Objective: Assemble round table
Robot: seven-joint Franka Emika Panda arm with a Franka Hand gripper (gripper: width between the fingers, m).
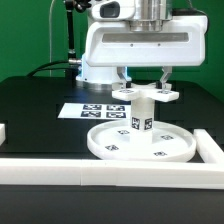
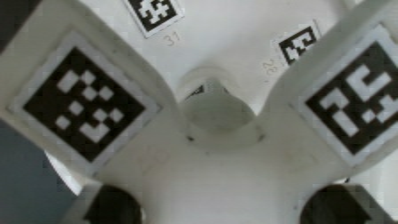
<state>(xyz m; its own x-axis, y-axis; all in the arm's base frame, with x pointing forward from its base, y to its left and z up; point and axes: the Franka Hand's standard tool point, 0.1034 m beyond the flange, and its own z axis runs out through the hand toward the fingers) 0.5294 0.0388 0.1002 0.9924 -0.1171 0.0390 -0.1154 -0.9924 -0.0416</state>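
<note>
Round table top (image 1: 141, 143) lay flat on the black table (image 1: 40, 115), near the front border bar (image 1: 110, 170). Leg (image 1: 140, 113) stood upright at its centre, with the cross-shaped base (image 1: 143, 93) on top of the leg. Gripper (image 1: 146, 76) straddled the base, fingers (image 1: 166, 78) closed on it, most likely gripping it. Marker board (image 1: 92, 109) lay behind, toward the exterior view's left.

1. I see a green wall (image 1: 25, 35) at the back.
2. I see a black table (image 1: 40, 120), and soft light shines on it.
3. A flat white marker board (image 1: 90, 110) lies on the table.
4. White border bars (image 1: 120, 172) sit along the table's edges.
</note>
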